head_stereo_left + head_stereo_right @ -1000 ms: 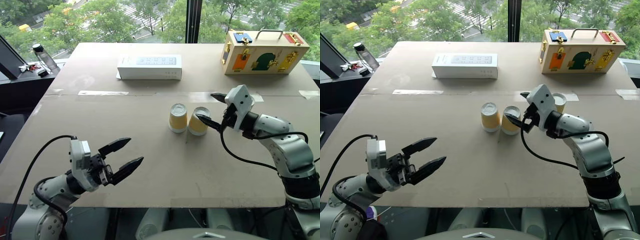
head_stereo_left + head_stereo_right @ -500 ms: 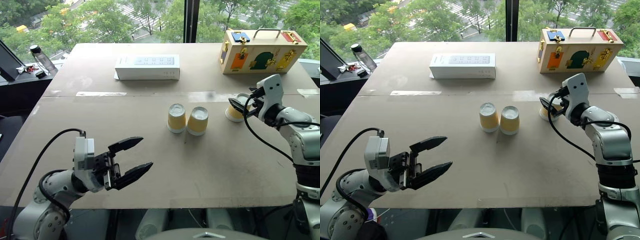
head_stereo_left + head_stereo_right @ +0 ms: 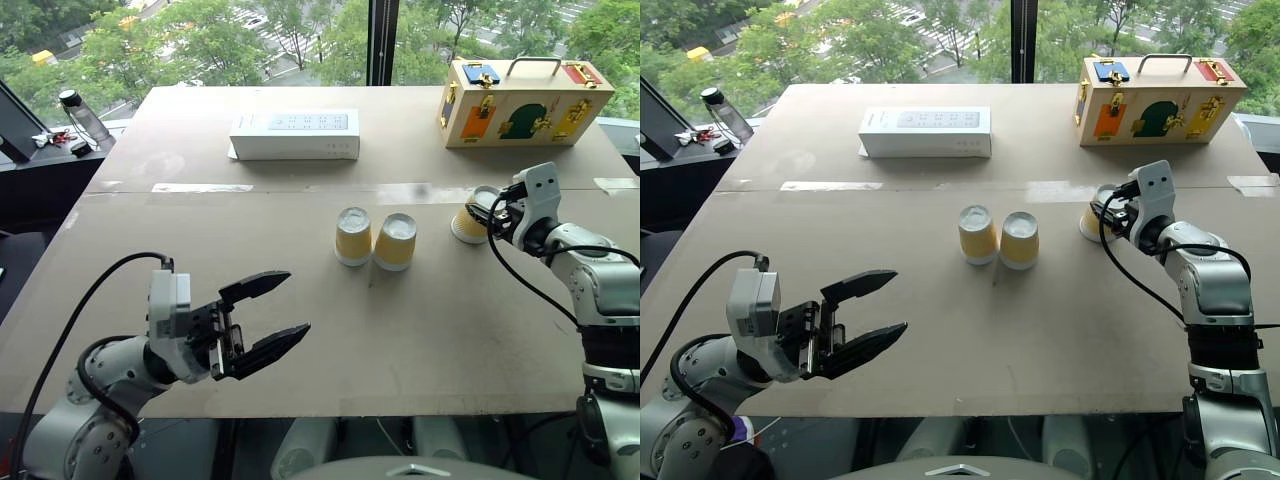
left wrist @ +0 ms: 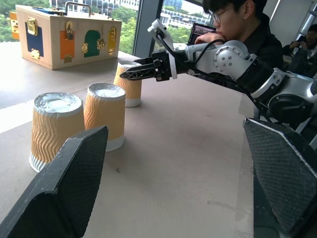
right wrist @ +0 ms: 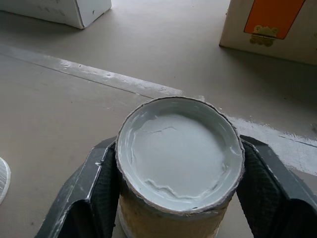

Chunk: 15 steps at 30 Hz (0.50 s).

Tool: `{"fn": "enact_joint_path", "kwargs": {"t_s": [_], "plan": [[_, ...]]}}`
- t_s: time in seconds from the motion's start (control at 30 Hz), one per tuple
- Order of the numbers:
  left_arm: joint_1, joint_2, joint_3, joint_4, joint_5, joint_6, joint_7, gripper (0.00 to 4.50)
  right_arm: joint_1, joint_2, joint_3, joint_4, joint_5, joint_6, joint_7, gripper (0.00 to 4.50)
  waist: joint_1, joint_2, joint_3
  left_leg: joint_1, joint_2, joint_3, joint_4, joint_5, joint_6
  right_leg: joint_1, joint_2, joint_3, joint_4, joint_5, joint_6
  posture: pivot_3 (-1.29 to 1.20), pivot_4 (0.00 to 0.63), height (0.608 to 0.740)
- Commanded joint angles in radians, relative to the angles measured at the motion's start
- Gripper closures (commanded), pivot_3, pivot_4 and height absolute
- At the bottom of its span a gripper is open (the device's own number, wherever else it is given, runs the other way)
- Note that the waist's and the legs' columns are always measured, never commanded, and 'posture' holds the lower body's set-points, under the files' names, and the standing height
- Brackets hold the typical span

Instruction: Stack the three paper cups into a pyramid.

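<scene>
Since a second ago the right hand (image 3: 1108, 215) has swung away from the two middle cups out to the third paper cup (image 3: 470, 222), and its fingers (image 5: 94, 183) have drawn in from wide open until they press both sides of that cup, which stands upside down on the tabletop (image 3: 420, 330) with its white base up. Just beyond this hand lies a strip of tape (image 3: 300, 188), and farther on, near the far edge, stands the wooden case (image 3: 515, 103). The other two paper cups (image 3: 375, 240) stand upside down, touching side by side, well apart to this hand's left with bare board between. The left hand (image 3: 275, 315) hovers wide open and empty over the near edge. The white box (image 3: 295, 134) sits well beyond the pair.
</scene>
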Motion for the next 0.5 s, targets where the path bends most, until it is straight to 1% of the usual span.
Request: {"fn": "enact_joint_path", "kwargs": {"t_s": [0.03,0.17,0.2,0.27,0.37,0.5], "plan": [[-0.003,0.005,0.006,-0.027,-0.018,-0.001,0.005,0.00,-0.012,-0.014,-0.038,-0.063,0.019,-0.029,0.013,2.32,0.000,0.000,0.000,0.000,0.000,0.000,0.000,0.000,0.000,0.000,0.000,0.000,0.000,0.000,0.000,0.00,0.150,0.740],[-0.001,-0.053,0.019,0.016,0.082,-0.069,0.086,0.00,-0.067,-0.005,-0.030,-0.186,0.124,0.002,0.092,2.32,-0.004,0.001,0.001,0.000,0.000,0.000,0.000,0.000,0.000,0.000,0.000,0.000,0.000,0.000,0.000,0.00,0.150,0.740],[0.001,-0.065,0.030,0.026,0.080,-0.071,0.100,0.00,-0.087,-0.001,-0.023,-0.211,0.154,0.026,0.105,2.32,-0.006,0.001,0.001,0.000,0.000,0.001,0.000,0.000,0.000,0.000,0.000,0.001,0.000,0.000,0.000,0.00,0.150,0.740],[0.000,-0.094,0.057,0.052,0.005,-0.081,0.064,0.00,-0.138,0.010,-0.003,-0.255,0.207,0.080,0.119,2.32,-0.011,0.001,0.001,0.000,0.001,0.001,0.000,0.000,0.000,-0.001,0.000,0.001,0.000,0.000,0.000,0.00,0.150,0.740],[0.025,-0.086,0.102,0.077,-0.010,-0.076,0.048,0.00,-0.218,0.018,0.037,-0.293,0.256,0.154,0.128,2.32,-0.016,0.000,0.000,0.000,0.003,0.000,0.000,0.000,0.000,-0.001,0.001,-0.001,0.000,0.000,-0.001,0.00,0.150,0.740],[0.074,-0.075,0.188,0.110,-0.079,-0.069,-0.013,0.00,-0.330,0.018,0.102,-0.294,0.285,0.265,0.122,2.32,-0.022,0.000,0.000,0.000,0.003,0.000,0.000,0.000,0.000,-0.001,0.001,-0.001,-0.001,0.001,-0.001,0.00,0.150,0.740]]}}
